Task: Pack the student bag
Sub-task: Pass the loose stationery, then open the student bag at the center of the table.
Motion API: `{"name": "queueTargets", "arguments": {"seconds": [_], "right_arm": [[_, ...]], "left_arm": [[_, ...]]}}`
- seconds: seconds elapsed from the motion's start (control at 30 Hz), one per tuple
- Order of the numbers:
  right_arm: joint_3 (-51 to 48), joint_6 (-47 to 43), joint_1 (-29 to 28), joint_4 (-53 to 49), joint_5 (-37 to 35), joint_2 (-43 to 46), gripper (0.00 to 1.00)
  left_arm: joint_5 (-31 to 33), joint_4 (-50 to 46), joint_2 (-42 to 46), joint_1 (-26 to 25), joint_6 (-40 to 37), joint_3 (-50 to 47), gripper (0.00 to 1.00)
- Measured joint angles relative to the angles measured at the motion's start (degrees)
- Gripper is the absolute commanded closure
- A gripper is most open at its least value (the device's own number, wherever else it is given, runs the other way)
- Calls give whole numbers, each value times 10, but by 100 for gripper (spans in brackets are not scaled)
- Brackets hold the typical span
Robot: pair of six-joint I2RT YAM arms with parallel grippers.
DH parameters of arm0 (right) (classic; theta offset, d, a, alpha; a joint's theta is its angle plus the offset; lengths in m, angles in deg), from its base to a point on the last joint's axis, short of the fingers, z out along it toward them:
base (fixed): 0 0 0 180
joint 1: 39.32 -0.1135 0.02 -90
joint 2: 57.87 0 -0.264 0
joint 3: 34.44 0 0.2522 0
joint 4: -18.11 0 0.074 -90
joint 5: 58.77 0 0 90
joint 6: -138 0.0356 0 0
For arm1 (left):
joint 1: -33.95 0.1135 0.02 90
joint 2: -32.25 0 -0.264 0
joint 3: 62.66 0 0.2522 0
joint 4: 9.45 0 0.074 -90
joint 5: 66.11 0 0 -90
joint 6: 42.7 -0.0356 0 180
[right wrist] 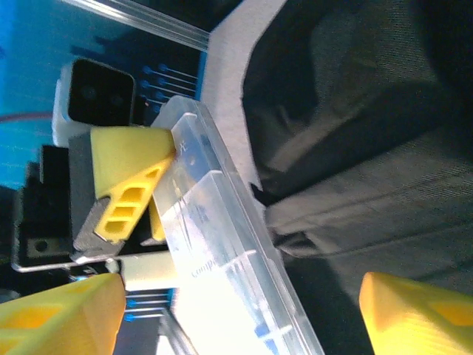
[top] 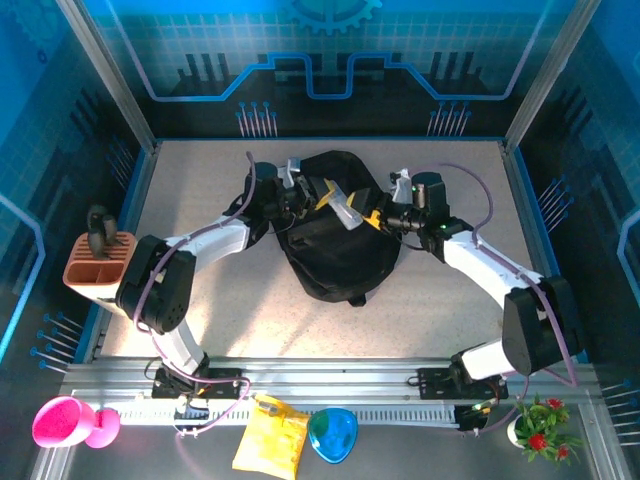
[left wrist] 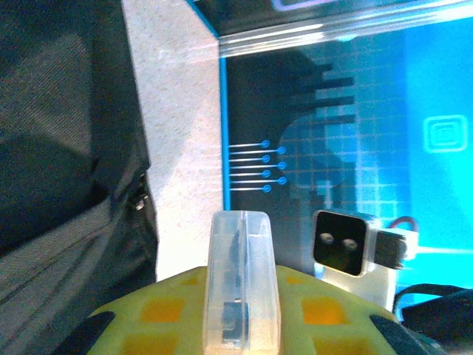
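Slumping limp at the middle of the worktop (top: 200, 180), the student bag (top: 335, 260) looks soft and likely to fold, best taken by its zipped rim, while the left gripper (top: 330, 200) pinches a clear case (right wrist: 214, 222) over it and the right gripper (right wrist: 236, 314) stands spread alongside.

Looking like a robot lab cell: being enclosed by aluminium frame posts (top: 108, 75) and blue panels (top: 330, 45) printed with gear and circuit graphics, holding a speckled table (top: 200, 190), carrying robot arms (top: 215, 240) bolted on a metal rail (top: 330, 385).
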Motion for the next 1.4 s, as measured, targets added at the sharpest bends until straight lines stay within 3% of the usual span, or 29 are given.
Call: {"name": "queueTargets", "arguments": {"seconds": [0.2, 0.4, 0.5, 0.6, 0.7, 0.8, 0.97, 1.13, 1.4], "right_arm": [[-10, 106, -10, 108, 20, -45, 31], [-13, 162, -17, 190, 26, -52, 53], [-21, 177, -17, 209, 25, -53, 66], [-26, 181, -17, 221, 28, -53, 75], [-27, 173, -16, 206, 21, -52, 78], [-27, 154, -16, 167, 12, -48, 78], [-30, 104, -5, 72, -12, -18, 79], [-29, 59, 2, -11, -40, 5, 79], [-5, 21, 3, -93, -63, 8, 78]], "left_arm": [[18, 68, 1, 7, 43, -20, 86], [24, 109, 0, 7, 83, -24, 82], [26, 125, 0, 9, 94, -24, 72], [31, 117, 0, 9, 92, -32, 54], [41, 86, 2, 10, 69, -36, 35], [64, 16, 20, 14, 16, -39, 28], [125, -141, 55, 17, -120, -23, 29], [169, -266, 44, 17, -237, 19, 42], [190, -363, -32, 4, -329, 91, 58]]}}
